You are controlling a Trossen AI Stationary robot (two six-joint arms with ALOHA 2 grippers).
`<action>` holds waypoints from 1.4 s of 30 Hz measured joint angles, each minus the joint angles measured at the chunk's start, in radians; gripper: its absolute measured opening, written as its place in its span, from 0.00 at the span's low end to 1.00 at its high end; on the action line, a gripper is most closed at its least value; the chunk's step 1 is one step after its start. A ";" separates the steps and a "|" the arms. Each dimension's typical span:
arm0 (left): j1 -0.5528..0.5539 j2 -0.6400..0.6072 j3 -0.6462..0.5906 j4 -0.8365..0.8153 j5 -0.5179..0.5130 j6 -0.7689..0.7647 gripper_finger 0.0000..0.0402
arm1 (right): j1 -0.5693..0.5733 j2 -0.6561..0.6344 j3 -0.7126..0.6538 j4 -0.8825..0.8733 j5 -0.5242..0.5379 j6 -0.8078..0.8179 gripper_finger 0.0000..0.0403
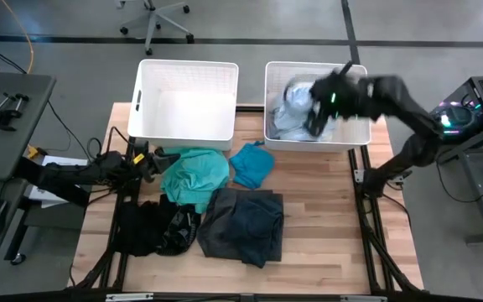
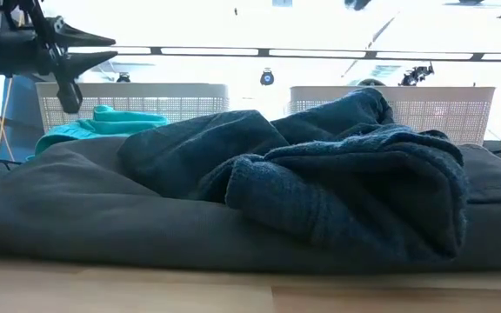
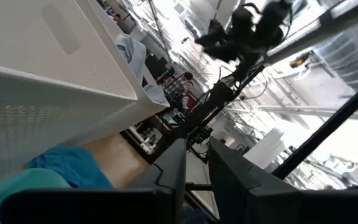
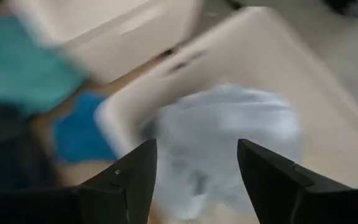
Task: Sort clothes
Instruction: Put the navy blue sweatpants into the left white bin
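My right gripper (image 1: pixel 315 124) hangs open and empty over the right white bin (image 1: pixel 355 138), above a pale blue garment (image 4: pixel 229 137) that lies in it. My left gripper (image 1: pixel 153 164) is at the table's left side, level, with a narrow gap between its fingers, just short of the teal garment (image 1: pixel 195 176). On the table lie the bright blue garment (image 1: pixel 251 165), the dark grey one (image 1: pixel 241 222) and the shiny black one (image 1: pixel 162 228). The left white bin (image 1: pixel 187 126) shows nothing inside.
The two bins stand side by side at the table's far edge. The dark grey garment (image 2: pixel 320 191) fills the low view, with the teal one (image 2: pixel 103 122) behind it. Bare wood shows along the near edge (image 1: pixel 325 268) and on the right.
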State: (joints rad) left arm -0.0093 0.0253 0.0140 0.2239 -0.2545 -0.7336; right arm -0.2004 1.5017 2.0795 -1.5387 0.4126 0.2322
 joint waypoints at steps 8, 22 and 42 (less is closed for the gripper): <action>-0.018 0.130 0.211 -0.294 0.095 0.149 0.02 | 0.338 -0.002 -0.330 0.208 -0.277 0.091 0.52; -0.245 0.911 0.784 -0.519 0.096 0.326 0.00 | 0.569 -0.035 -0.710 0.362 -0.221 0.373 0.52; -0.251 1.765 1.291 -0.310 0.152 0.496 0.40 | 0.608 -0.452 -0.821 0.328 0.055 0.222 0.52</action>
State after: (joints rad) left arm -0.2608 1.7904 1.3051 -0.0864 -0.1028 -0.2373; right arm 0.4080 1.0501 1.2583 -1.2106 0.4680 0.4539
